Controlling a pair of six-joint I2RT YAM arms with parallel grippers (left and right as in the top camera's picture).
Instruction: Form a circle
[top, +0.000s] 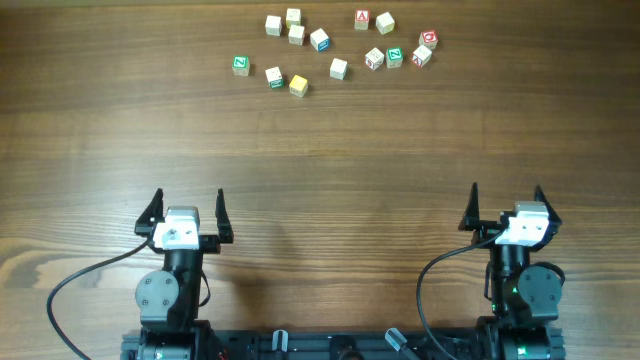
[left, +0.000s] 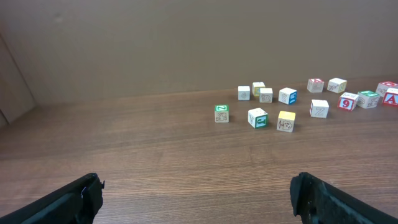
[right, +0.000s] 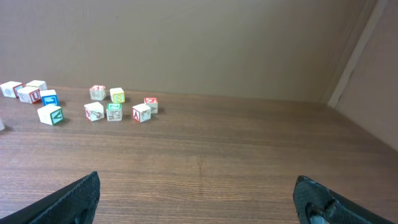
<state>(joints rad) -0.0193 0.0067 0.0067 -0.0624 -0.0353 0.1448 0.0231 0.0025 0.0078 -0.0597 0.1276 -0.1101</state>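
Lying scattered along the far edge of the table (top: 320, 150), the letter cubes (top: 339, 68) make two loose clusters rather than a ring, with a yellow-faced cube (top: 298, 85) nearest the arms. The left gripper (top: 188, 198) and the right gripper (top: 505, 194) sit well apart from them at the near edge. Both have their jaws spread wide and are released, grasping no cube.

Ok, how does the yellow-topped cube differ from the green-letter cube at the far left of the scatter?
The yellow-topped cube has a yellow top; the green-letter cube shows a green-framed letter on white. The yellow-topped cube lies nearest the robot, close beside another cube; the green-letter cube stands alone, farthest left. Both are small cubes resting on the table.
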